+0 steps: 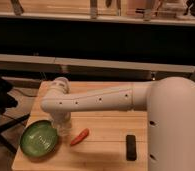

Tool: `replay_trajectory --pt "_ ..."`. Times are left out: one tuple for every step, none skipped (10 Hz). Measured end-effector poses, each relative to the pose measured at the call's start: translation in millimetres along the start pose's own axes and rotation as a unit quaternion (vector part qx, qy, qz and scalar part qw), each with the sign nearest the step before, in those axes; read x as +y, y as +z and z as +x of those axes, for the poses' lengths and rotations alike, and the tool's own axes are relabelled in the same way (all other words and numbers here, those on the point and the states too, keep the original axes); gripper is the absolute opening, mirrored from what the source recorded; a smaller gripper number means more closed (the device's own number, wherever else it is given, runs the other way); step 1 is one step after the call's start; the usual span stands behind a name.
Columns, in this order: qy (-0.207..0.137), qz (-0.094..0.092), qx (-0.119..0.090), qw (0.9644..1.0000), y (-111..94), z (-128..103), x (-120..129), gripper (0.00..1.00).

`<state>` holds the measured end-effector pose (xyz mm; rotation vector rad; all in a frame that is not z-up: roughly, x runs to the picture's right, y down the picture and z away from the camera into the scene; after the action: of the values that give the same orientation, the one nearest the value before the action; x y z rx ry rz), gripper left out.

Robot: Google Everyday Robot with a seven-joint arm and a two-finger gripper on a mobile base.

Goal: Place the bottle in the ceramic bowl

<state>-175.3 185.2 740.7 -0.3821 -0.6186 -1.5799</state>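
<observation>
Gripper [62, 125] was held just right of ceramic bowl [38, 138] rim (grip state, bottle not discernible); leftward shift judged needed.

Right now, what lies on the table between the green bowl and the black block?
In the camera view, a small red chili-shaped item lies between the ceramic bowl and the black block. The gripper hangs beside the bowl's right rim.
</observation>
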Motion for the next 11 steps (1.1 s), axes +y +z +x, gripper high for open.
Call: replay_trajectory --pt "-0.007 0.0 0.0 1.0 2 -1 -4 0.02" --pt "-0.017 0.001 0.0 0.9999 3 -3 -10 0.02" --pt "-0.024 0.001 0.0 0.9997 4 -4 -11 0.02" --pt "-0.029 0.0 0.0 0.9996 5 -5 -11 0.02" --pt "-0.035 -0.001 0.0 0.9994 6 -6 -9 0.02" --pt "-0.043 -0.001 0.0 0.9991 7 -8 -11 0.02" --pt "-0.049 -0.001 -0.001 0.9988 8 -9 -12 0.02" --pt "-0.06 -0.001 -0.001 0.9982 9 -10 -16 0.02" --pt "-0.069 -0.002 -0.001 0.9976 10 -11 -18 0.02" --pt "-0.073 -0.002 -0.001 0.9973 11 -12 -18 0.02" --pt "-0.078 -0.003 -0.001 0.9969 12 -13 -17 0.02"
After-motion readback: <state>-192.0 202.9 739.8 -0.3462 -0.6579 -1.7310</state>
